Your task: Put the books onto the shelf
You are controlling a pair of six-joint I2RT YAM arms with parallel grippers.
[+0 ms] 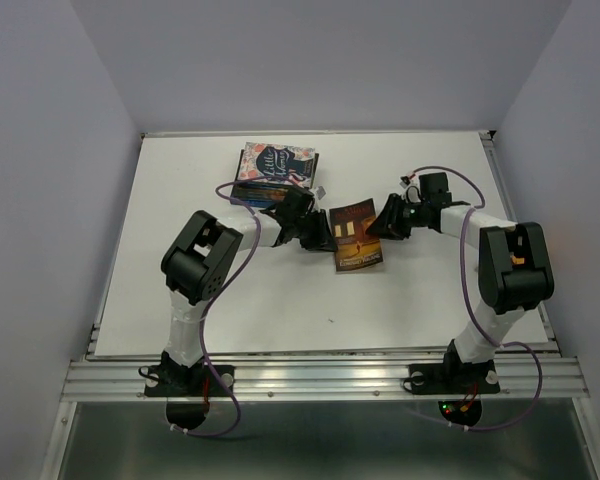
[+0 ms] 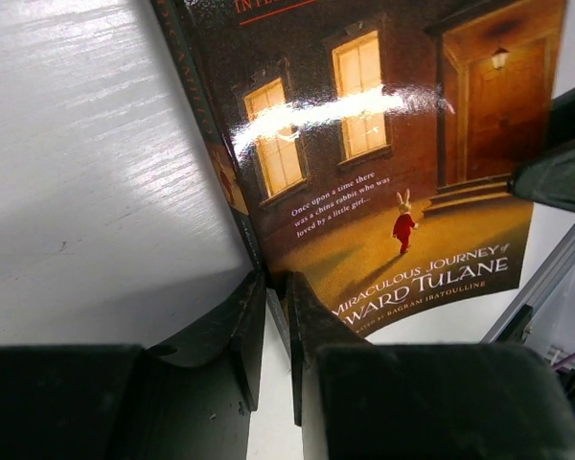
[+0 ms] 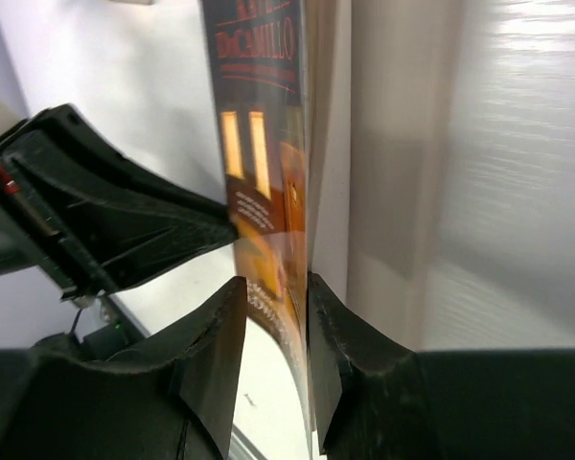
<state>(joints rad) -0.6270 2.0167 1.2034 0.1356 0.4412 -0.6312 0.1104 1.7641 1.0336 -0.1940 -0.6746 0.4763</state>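
**Top external.** Edward Tulane paperback (image 1: 356, 236), brown cover up, mid-table, spanned between left gripper (image 1: 318, 232) at its left edge and right gripper (image 1: 388, 220) at its right edge. Stack of books (image 1: 273, 170), floral cover uppermost, at the far side of the white table (image 1: 180, 290), just behind the left gripper. No shelf in view.

**Left wrist.** Jaws pinched shut on the paperback's spine edge near a lower corner. Glare across the lit windows on the cover. Cannot tell whether lifted clear of the table. Right gripper's dark body at the frame's right margin.

**Right wrist.** Paperback seen edge-on between the two fingers (image 3: 220, 335), one to each face: still closing on the book. Left gripper opposite, at left.

**Risks, as judged.**
- Slip from either pinch likely if the arms draw apart or move out of step, given a thin glossy cover and narrow bites at opposite edges.
- Buckling or creasing if pushed together.
- Stack nudged on any backward swing of the left arm.
- Pages fanning open if only the cover is caught.
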